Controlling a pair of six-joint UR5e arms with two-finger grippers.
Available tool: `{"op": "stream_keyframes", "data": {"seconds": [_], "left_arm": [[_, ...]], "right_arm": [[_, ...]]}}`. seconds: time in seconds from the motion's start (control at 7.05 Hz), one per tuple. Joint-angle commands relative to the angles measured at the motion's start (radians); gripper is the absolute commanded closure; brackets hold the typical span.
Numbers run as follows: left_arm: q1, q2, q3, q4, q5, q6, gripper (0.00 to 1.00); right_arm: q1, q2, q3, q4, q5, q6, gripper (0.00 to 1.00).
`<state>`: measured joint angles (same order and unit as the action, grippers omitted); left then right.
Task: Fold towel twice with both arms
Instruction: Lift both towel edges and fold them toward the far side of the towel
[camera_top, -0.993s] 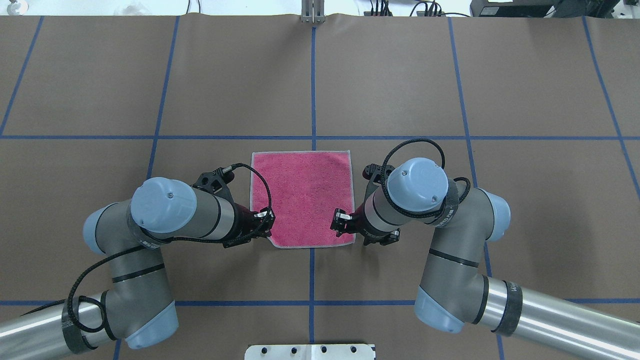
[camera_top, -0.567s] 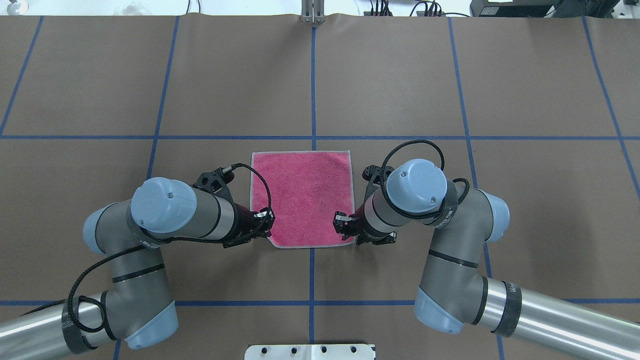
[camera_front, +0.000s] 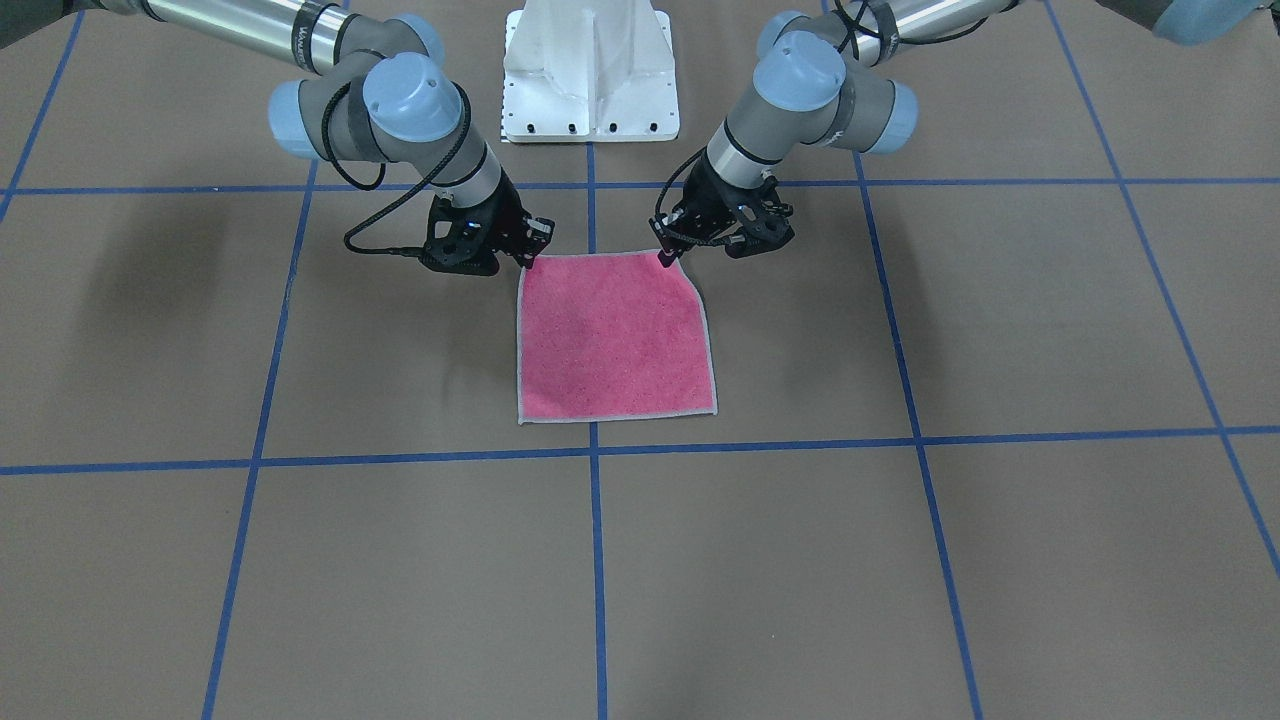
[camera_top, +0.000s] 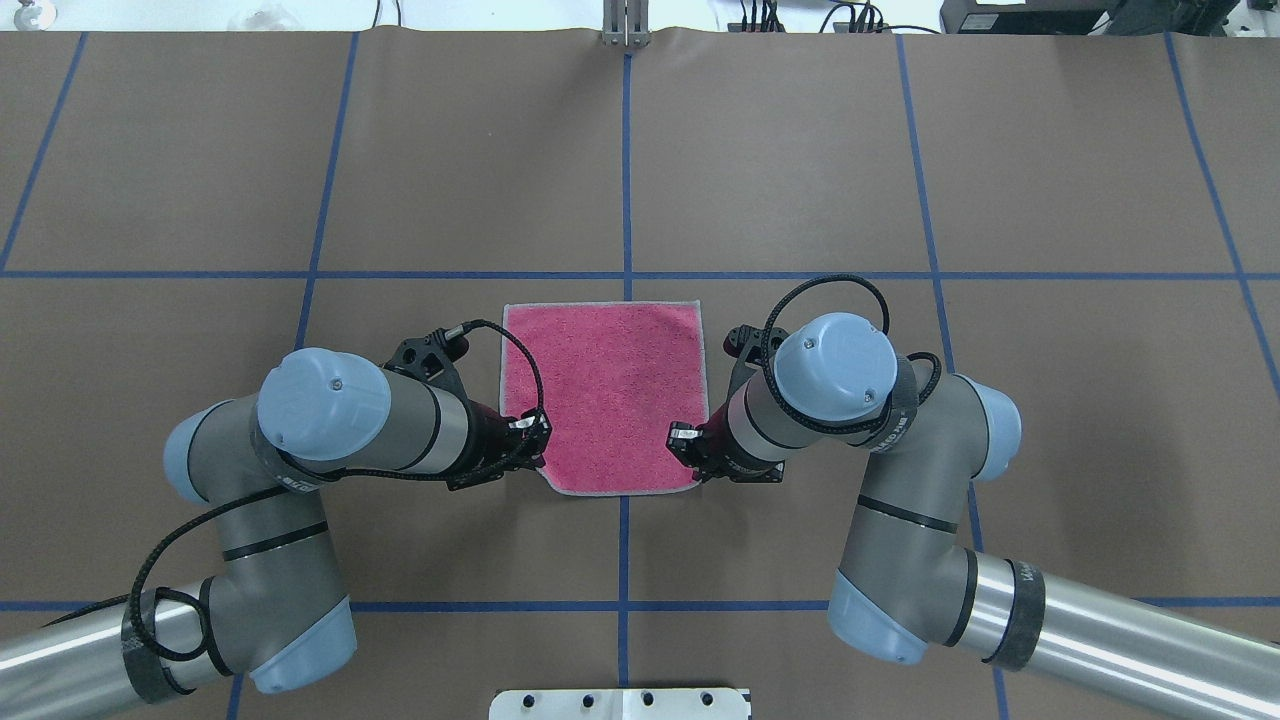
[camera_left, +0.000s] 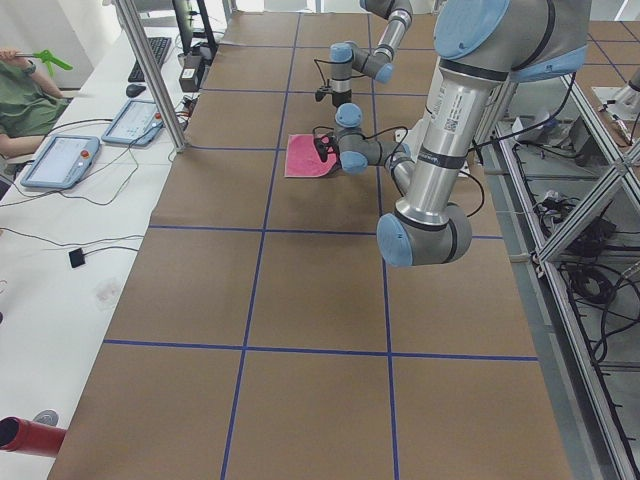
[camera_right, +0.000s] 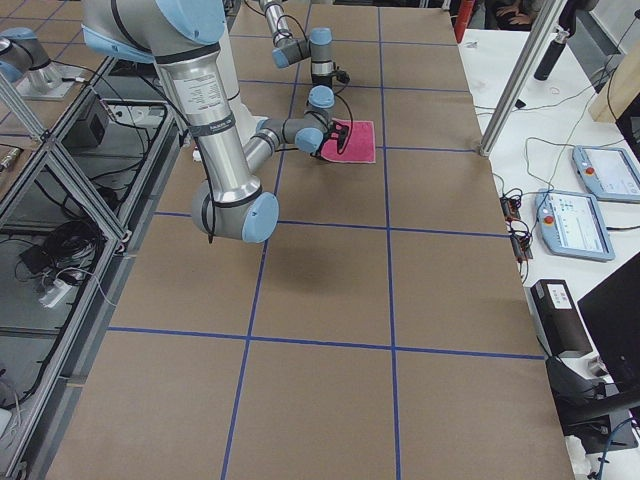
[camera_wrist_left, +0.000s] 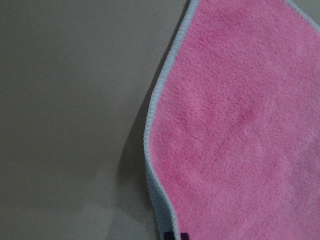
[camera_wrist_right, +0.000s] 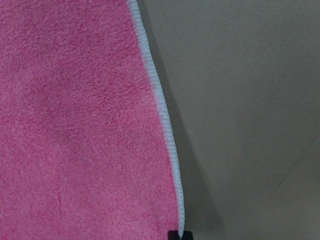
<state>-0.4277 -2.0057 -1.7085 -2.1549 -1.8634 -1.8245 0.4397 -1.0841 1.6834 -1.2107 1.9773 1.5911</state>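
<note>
- A small pink towel (camera_top: 600, 390) lies spread at the middle of a brown table (camera_top: 300, 150), seen from above, with the robot at 6 o'clock.
- The left gripper (camera_top: 533, 442) pinches the towel's 7 o'clock corner. The right gripper (camera_top: 686, 447) pinches the 5 o'clock corner. Both look closed on the cloth, and each wrist camera shows the pale edging running straight into the fingertips.
- A shadow under both corners suggests they sit slightly raised — the rest of the towel lies flat.
- Progress: no fold is made yet and only the pink face shows. The first fold seems ready to begin, probably by carrying the near edge toward 12 o'clock. Both folds remain.
- Compared with a second ago, the 5 o'clock corner was square and flat — now it is drawn in and rounded. The left arm has barely shifted.
</note>
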Motion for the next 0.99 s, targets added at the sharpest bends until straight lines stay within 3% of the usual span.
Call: {"op": "stream_keyframes", "data": {"seconds": [0.0,0.85], "left_arm": [[-0.052,-0.001,-0.002,0.004,-0.006,0.01,1.0],[-0.118,-0.071,0.056,0.003,-0.003,0.014,1.0]], "right_arm": [[0.046,0.009,-0.001,-0.001,0.002,-0.002,1.0],[0.139,0.042,-0.04,0.079,0.0,0.023,1.0]]}}
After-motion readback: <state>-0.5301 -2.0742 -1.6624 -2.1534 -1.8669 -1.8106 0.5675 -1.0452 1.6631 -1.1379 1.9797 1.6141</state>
